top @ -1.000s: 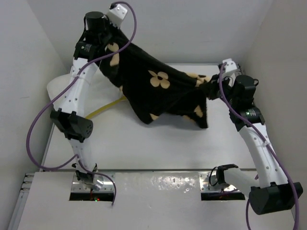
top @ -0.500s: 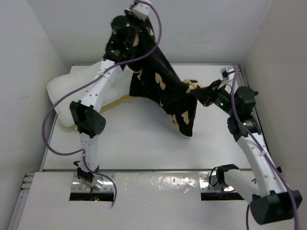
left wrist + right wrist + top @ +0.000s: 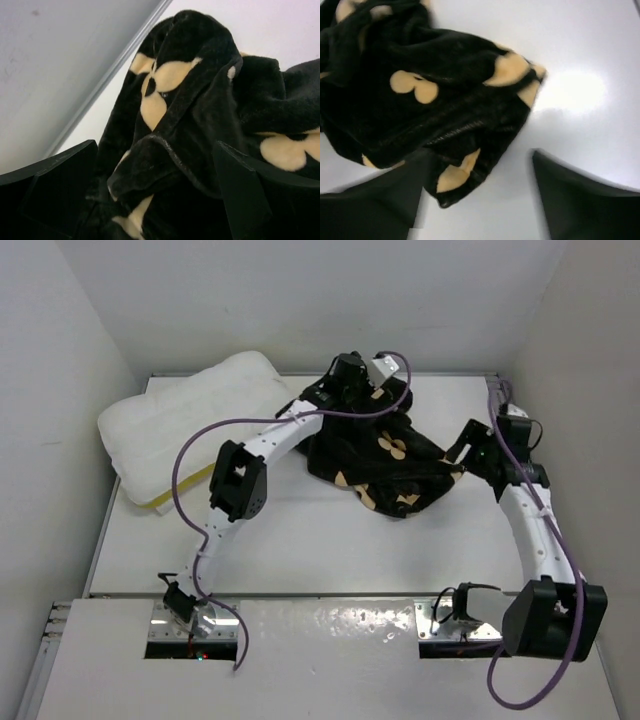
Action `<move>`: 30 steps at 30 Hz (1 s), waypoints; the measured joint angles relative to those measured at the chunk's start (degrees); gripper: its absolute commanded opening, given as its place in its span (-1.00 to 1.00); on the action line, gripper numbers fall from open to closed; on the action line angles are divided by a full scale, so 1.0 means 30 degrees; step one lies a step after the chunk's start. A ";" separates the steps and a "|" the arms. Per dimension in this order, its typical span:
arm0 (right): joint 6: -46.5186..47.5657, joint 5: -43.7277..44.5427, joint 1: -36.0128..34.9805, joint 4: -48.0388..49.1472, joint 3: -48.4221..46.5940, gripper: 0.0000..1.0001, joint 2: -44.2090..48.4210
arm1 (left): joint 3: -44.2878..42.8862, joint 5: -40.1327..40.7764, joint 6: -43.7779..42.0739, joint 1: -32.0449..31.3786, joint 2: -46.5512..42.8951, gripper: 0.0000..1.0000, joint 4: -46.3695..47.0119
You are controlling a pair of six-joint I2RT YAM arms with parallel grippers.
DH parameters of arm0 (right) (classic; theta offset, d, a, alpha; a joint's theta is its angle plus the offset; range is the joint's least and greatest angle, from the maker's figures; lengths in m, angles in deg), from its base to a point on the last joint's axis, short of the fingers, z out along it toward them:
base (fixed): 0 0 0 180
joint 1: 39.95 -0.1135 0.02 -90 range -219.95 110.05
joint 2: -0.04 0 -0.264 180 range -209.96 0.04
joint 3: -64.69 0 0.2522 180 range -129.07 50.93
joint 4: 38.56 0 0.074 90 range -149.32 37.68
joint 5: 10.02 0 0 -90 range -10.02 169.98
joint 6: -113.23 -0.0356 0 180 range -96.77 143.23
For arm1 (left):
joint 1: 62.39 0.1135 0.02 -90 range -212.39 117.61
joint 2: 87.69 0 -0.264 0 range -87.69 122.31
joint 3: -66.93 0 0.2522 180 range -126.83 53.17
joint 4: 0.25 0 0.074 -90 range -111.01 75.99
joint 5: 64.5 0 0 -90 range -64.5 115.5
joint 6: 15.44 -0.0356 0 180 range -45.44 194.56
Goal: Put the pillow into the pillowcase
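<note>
White walls (image 3: 300, 300) box in a white table (image 3: 300, 540) on three sides. From overhead, the pillow (image 3: 190, 415) lies flat toward 10 o'clock, its yellow band (image 3: 185, 485) along the near edge. The pillowcase (image 3: 390, 460) sits in a crumpled black heap toward 1 o'clock, with the pillow fully outside it. The left arm crosses between them, so I cannot tell whether they touch.

The wrist cameras show the fingers. The left gripper (image 3: 155, 147) hovers above the far side of the heap. Its jaws are spread wide, and a thick fold of the flower-printed plush bunches up between them. Neither finger visibly presses into the fabric. Behind the fold, that view also catches the seam where the table meets the back wall.

The right gripper (image 3: 480, 160) stands at about 3 o'clock of the heap. Its jaws are less wide, with nothing held. A corner of the pillowcase lies on bare tabletop just ahead of its fingertips.
</note>
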 measured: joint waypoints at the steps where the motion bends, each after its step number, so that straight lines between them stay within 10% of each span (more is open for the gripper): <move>1: 0.0860 0.0138 -0.0656 0.0350 -0.0189 -0.21 0.0015 | 0.0000 -0.0015 0.0211 0.0095 -0.0160 0.99 -0.0291; 3: 0.2426 0.0546 -0.2361 0.1311 -0.0219 -1.00 0.0044 | 0.0007 -0.0153 0.0911 0.0430 -0.0736 0.95 -0.1129; 5: 0.3723 0.0415 -0.5982 0.2259 -0.0197 -0.97 -0.0452 | 0.0095 -0.0386 0.2186 0.1137 -0.1953 0.41 -0.1996; 6: 0.4459 0.0357 -0.7293 0.2725 -0.0233 -0.06 -0.1020 | 0.0189 -0.0532 0.2856 0.1581 -0.2630 -0.33 -0.2477; 9: 0.6229 0.0379 -1.0389 0.3082 -0.1676 0.74 -0.4299 | 0.0925 -0.1027 0.4539 0.3825 -0.5442 -0.66 -0.3577; 13: 0.7825 0.1224 -1.2597 0.3162 -0.5741 0.85 -0.9690 | 0.4750 -0.0743 0.5858 0.7329 -0.9952 -0.55 -0.4350; 22: 1.0156 0.3016 -1.6422 0.4350 -1.0455 0.38 -1.7048 | 1.1657 -0.0131 0.6980 0.9748 -1.2925 -0.54 -0.6819; 27: 0.9923 0.4473 -1.6604 0.4109 -1.2371 -0.83 -1.9737 | 1.2407 -0.0131 0.7096 1.0047 -1.2932 -0.54 -0.7723; 30: 0.9602 0.5078 -1.6502 0.4080 -1.2451 -1.00 -1.9926 | 1.2407 -0.0189 0.7162 1.0127 -1.3041 -0.55 -0.7679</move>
